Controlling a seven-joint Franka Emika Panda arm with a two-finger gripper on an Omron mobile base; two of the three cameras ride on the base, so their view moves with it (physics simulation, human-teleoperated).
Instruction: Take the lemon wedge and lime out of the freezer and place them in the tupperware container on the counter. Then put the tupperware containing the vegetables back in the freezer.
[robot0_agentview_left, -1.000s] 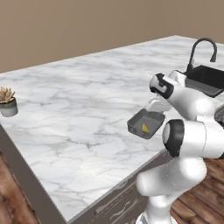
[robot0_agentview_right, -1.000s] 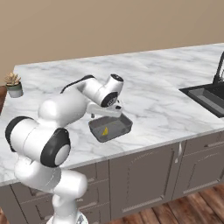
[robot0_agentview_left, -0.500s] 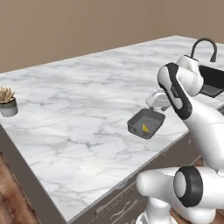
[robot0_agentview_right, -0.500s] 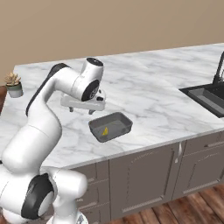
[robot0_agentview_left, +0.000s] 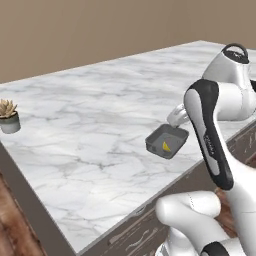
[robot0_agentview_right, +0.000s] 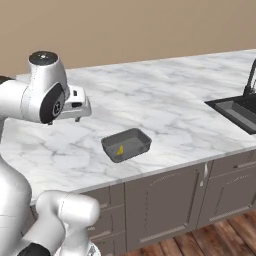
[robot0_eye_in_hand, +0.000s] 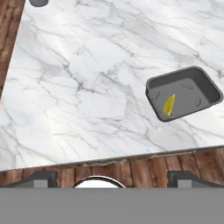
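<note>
The tupperware container (robot0_agentview_right: 126, 145), a dark grey see-through tub, stands on the marbled counter (robot0_agentview_right: 165, 100) near its front edge. A small yellow lemon wedge (robot0_agentview_right: 120, 149) lies inside it, toward one wall. My gripper (robot0_agentview_right: 75, 111) hangs above the counter, up and to the left of the tub and apart from it. In the hand view the fingertips (robot0_eye_in_hand: 43, 177) stand wide apart and the gripper (robot0_eye_in_hand: 112, 177) is open with nothing between them; the tub (robot0_eye_in_hand: 183, 92) and the wedge (robot0_eye_in_hand: 169, 105) lie off to the right. The lime and the freezer are out of view.
A small grey pot with a succulent (robot0_agentview_left: 9, 117) stands at the counter's far left corner. A black sink (robot0_agentview_right: 237, 110) with a tap (robot0_agentview_right: 248, 80) sits at the right end. Grey drawers (robot0_agentview_right: 165, 200) run under the counter's front edge.
The arm has risen and swung away from the tub, carrying the open hand up and to the left of it. The tub and the wedge have stayed put.
</note>
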